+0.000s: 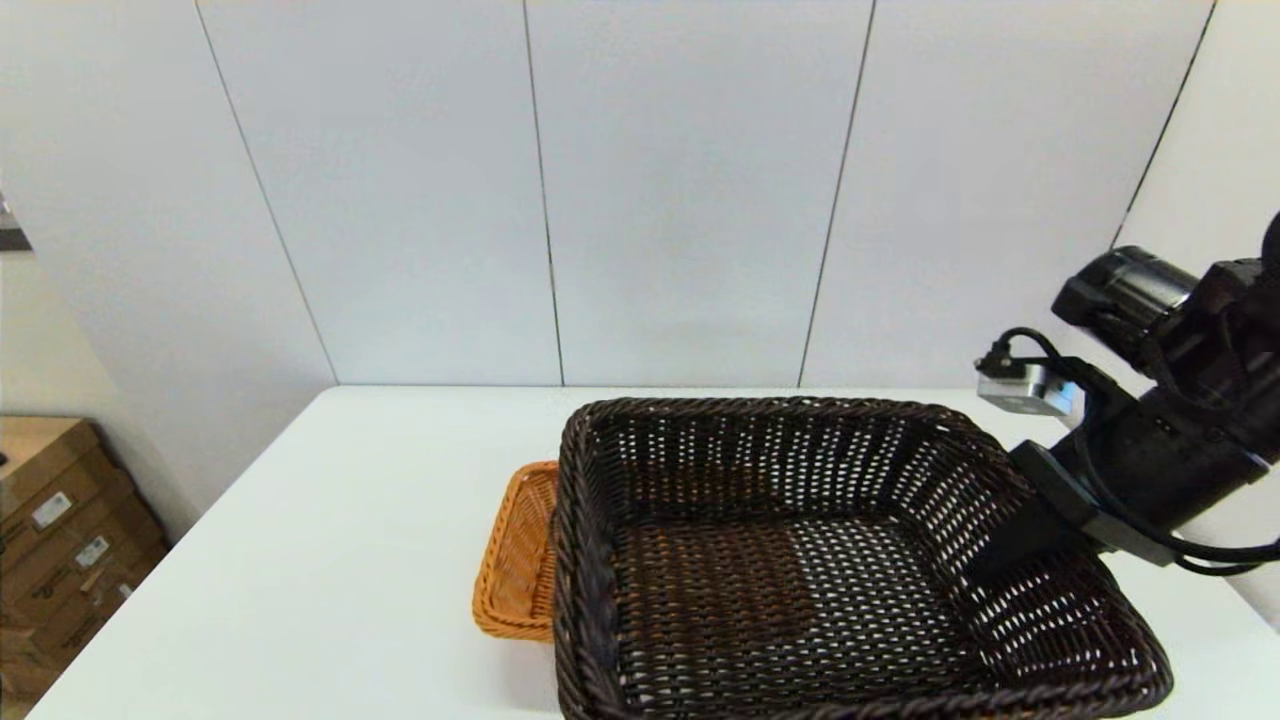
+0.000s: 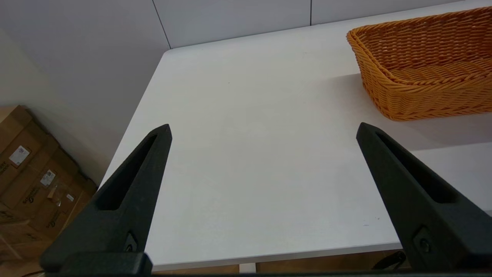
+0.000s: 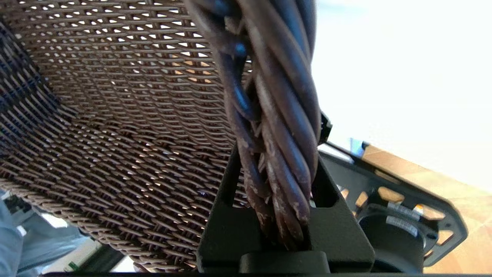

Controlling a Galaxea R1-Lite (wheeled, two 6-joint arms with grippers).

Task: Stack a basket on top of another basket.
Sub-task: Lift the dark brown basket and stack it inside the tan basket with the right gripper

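The right gripper pinches the right-hand rim of the dark basket, which hangs tilted above the white desk and covers most of the orange basket beneath it; from the head view only the orange basket's left end shows. The right wrist view shows what the head view cannot: the fingers pressed on either side of the thick braided rim, with light coming through the open-weave floor. The left wrist view alone shows the left gripper, fingers spread wide over bare desk, the orange basket resting flat on the desk nearby, and cardboard boxes beyond the desk's edge.
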